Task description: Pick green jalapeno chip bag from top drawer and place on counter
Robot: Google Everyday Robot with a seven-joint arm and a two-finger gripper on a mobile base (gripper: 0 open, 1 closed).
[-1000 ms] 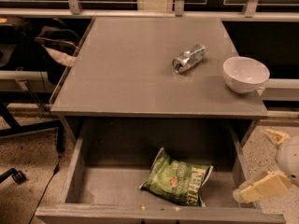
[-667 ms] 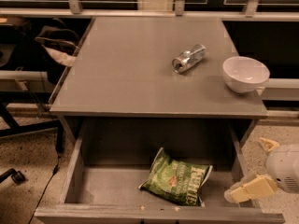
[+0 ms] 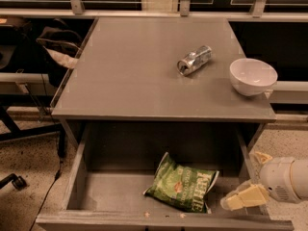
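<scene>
Just left of the gripper [image 3: 253, 177], green jalapeno chip bag [image 3: 184, 187] lies flat on floor of the open top drawer [image 3: 162, 221], close to its front edge. Crinkled green, white edges, white "Kettle" lettering on the end nearest the gripper. Arm enters from right, low, beside drawer's right wall; cream fingers [image 3: 246, 198] spread apart, holding nothing, pointing left toward bag. Bag's long axis runs left-right, slightly skewed. Counter [image 3: 139, 76] above gripper has can [image 3: 194, 60], bowl [image 3: 253, 76]
</scene>
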